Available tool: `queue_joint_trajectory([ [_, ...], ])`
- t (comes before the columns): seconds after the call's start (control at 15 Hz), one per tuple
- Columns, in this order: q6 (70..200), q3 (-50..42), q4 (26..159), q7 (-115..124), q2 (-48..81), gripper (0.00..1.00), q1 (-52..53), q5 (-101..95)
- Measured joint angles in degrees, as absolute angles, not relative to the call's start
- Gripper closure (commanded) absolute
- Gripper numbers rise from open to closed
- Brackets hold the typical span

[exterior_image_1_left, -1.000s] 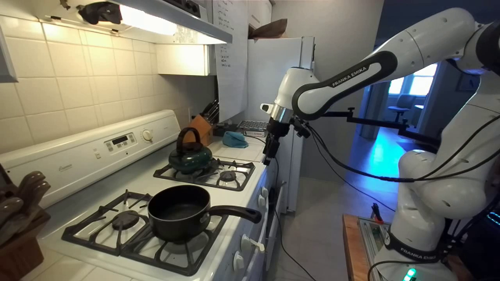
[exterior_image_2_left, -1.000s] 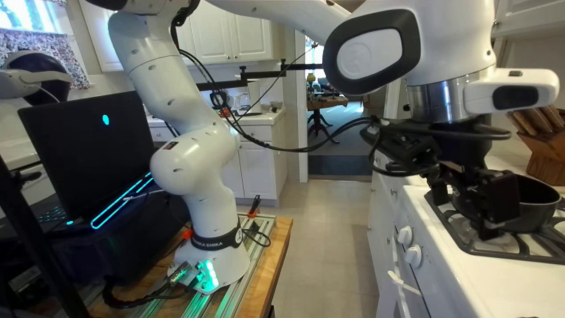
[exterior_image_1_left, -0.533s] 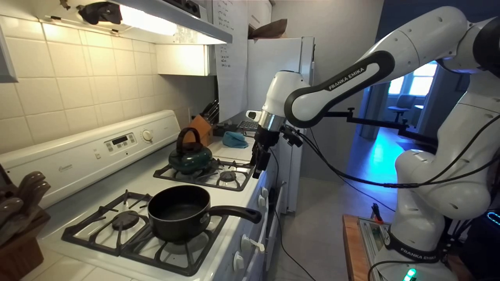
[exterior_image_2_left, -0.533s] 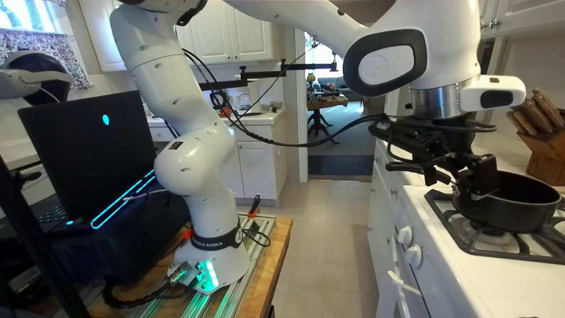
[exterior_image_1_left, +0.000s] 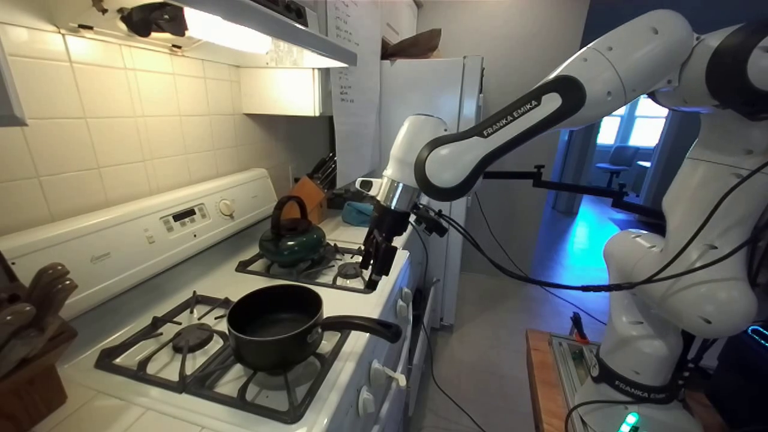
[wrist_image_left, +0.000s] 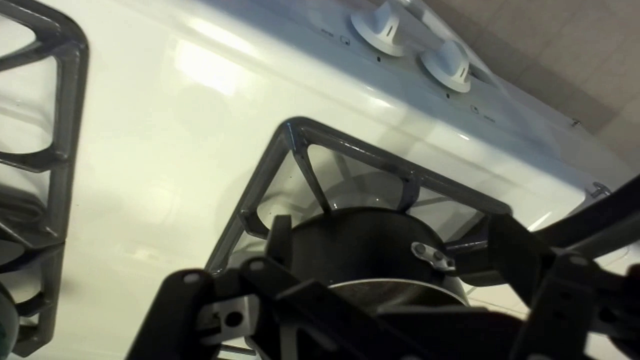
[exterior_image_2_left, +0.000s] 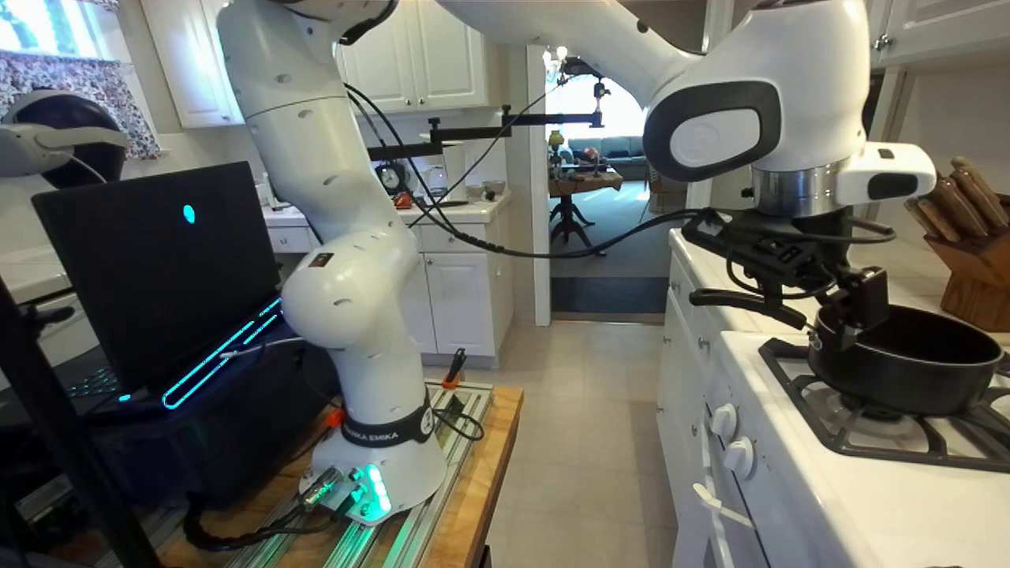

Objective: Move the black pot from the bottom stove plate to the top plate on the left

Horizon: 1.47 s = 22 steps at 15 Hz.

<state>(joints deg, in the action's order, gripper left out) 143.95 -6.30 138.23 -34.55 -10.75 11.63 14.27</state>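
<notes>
White-and-black jointed Franka arm (exterior_image_1_left: 504,123): over the last second it has reached lower and further toward the left of the frame in an exterior view. Everything else sits where it was, so I'd tag this approach, transfer not begun. White enamel gas stove (exterior_image_1_left: 207,277): front edge slants down through the middle in an exterior view; in the wrist view a plain white strip at centre left gives room to come in. Grey metal range hood (exterior_image_1_left: 300,41), upper left: probably limits lift height. Black iron two-burner grate (wrist_image_left: 360,150), centre of the wrist view: bears both start and likely goal. Black round metal pot (exterior_image_1_left: 273,351), lower left of centre: upright on that grate, at its start place (in an exterior view the pot (exterior_image_2_left: 923,383) overlaps the arm's end; line of sight only, I think). Dark green round kettle (exterior_image_1_left: 294,247), left of centre: steer clear. Black Robotiq gripper (wrist_image_left: 389,220): jaws spread wide, nothing held. Black curved handle (exterior_image_1_left: 363,325), plastic by the look: juts right past the stove's front edge, apart from the gripper; likely grasp. Black round burner (exterior_image_1_left: 193,338), lower left, uncovered: my guess for the goal; the pot must clear grate bars. White round knobs (exterior_image_1_left: 366,401), bottom middle: a low dip could snag them.
</notes>
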Motion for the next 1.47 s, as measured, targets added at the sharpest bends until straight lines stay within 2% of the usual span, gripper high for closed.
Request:
queue_joint_trajectory([
  [0.8, 146.99, 1.67, 133.55, -24.14, -4.13, 0.0, 10.83, 14.64],
  [1.47, 149.09, 4.74, 133.23, -7.09, -3.04, 0.0, 9.97, 5.61],
])
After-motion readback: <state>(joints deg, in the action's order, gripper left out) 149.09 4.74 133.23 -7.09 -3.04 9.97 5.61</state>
